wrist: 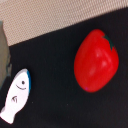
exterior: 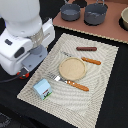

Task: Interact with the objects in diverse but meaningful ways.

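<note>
In my wrist view I see the tomato (wrist: 96,61) on the black tabletop just off the placemat's (exterior: 102,95) edge beside a small fish toy (wrist: 16,95), I cannot tell my gripper's state, and a blind descent could roll the tomato away.

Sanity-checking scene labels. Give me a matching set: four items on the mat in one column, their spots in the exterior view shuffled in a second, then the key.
Items
1. sausage
2. milk carton
3. plate
4. fork

Places
A. middle of the placemat
B. mat's near corner, on the exterior view's left
C. far side of the mat, beyond the plate
D. just in front of the plate, lying diagonally

Pairs: 1-C, 2-B, 3-A, 4-D
</note>
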You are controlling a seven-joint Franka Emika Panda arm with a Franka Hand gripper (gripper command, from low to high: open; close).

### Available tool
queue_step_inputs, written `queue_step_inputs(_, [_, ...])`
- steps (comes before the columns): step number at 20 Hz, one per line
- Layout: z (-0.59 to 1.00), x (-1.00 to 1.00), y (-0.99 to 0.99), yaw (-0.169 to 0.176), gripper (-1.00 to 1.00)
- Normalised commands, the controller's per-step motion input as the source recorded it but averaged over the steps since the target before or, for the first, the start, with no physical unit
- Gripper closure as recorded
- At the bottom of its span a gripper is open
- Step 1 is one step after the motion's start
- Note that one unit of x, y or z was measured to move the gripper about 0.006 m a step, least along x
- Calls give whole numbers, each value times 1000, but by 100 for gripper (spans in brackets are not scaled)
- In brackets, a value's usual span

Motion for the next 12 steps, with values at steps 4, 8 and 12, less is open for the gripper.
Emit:
queue_step_inputs(4, [-259,-548,119,-146,-100])
queue_step_inputs(8, [-428,-617,7,-137,-100])
queue_step_inputs(12, [-486,-670,69,-107,-100])
